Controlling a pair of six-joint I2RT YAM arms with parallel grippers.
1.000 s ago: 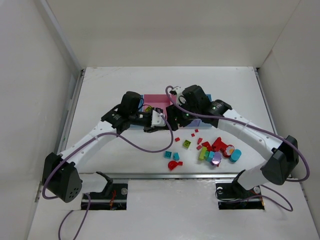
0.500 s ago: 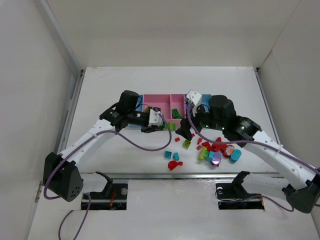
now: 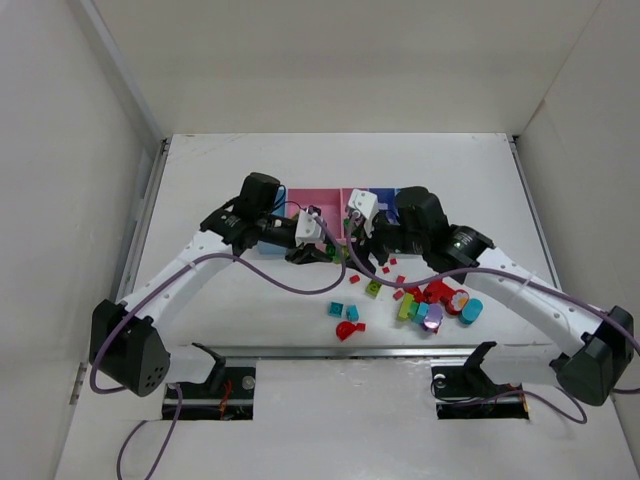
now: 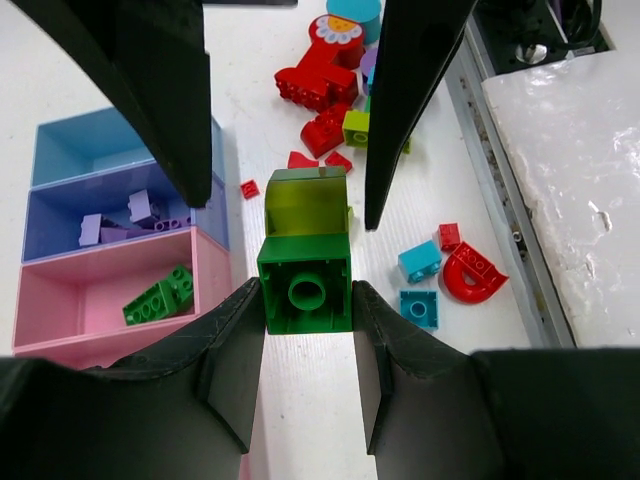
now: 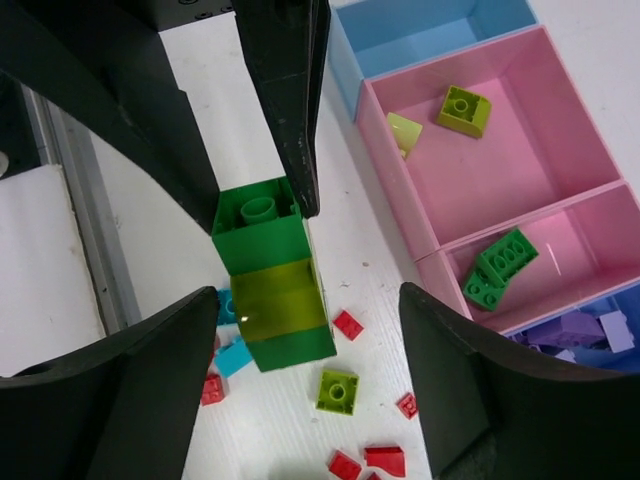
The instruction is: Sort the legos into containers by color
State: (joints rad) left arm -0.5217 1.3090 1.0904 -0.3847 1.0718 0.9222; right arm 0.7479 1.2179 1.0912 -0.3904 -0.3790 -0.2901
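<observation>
My left gripper (image 4: 305,300) is shut on a stack of legos: a green brick (image 4: 305,290) with a lime-yellow brick (image 4: 306,202) joined to it. The right wrist view shows the stack (image 5: 272,275) as green, lime-yellow, green, held at its upper end. My right gripper (image 5: 308,300) is open, its fingers either side of the stack's free end with gaps. In the top view both grippers (image 3: 318,252) (image 3: 352,250) meet just in front of the containers (image 3: 322,198). The narrow pink bin (image 5: 570,250) holds green bricks, the wide pink bin (image 5: 520,150) lime ones, and the purple-blue bin (image 4: 70,215) purple ones.
Loose legos lie on the table right of the grippers: a red, lime, purple and cyan pile (image 3: 435,300), a red curved piece (image 3: 347,330), cyan bricks (image 3: 340,310), a lime square (image 3: 373,288) and small red bits (image 3: 398,282). White walls enclose the table.
The right arm swung a little to the right, then came back left with its jaws open around the stack's free end. The left gripper kept hold of the stack.
</observation>
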